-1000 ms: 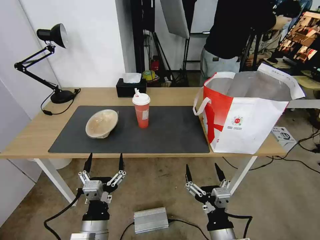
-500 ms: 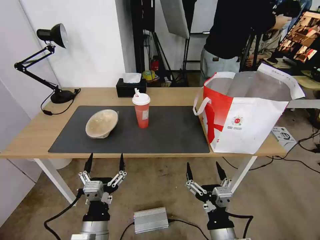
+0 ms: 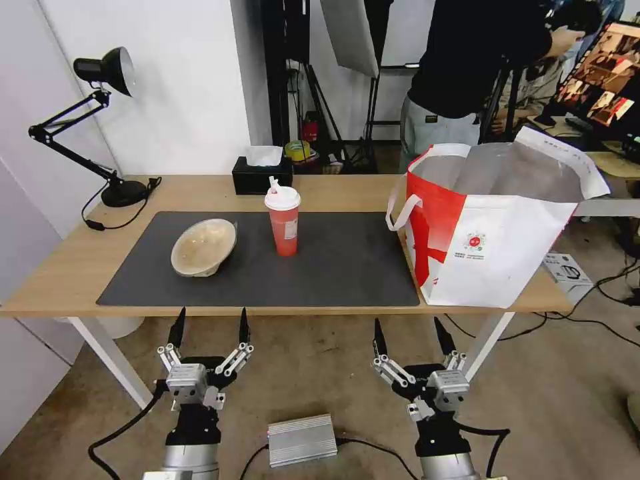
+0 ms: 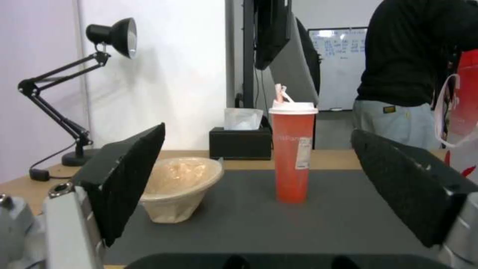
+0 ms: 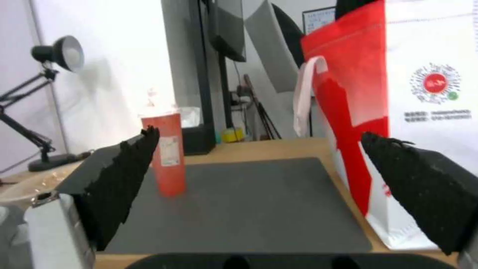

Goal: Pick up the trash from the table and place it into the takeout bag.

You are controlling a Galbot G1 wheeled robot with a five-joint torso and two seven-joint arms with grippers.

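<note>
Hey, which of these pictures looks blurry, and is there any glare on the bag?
Right wrist view: the drink cup has a smeared, ghosted lid. Left wrist view: cup sharp. Head view: soft sheen on the takeout bag's foil lining, no harsh glare.

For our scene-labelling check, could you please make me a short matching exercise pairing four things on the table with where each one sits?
Things:
1. beige bowl
2. red drink cup
3. takeout bag
4. black tissue box

Places:
A. table's right end
B. tilted, on the mat's left part
C. bare wood behind the mat
D. upright, mid-mat

Pairs: 1-B, 2-D, 3-A, 4-C
</note>
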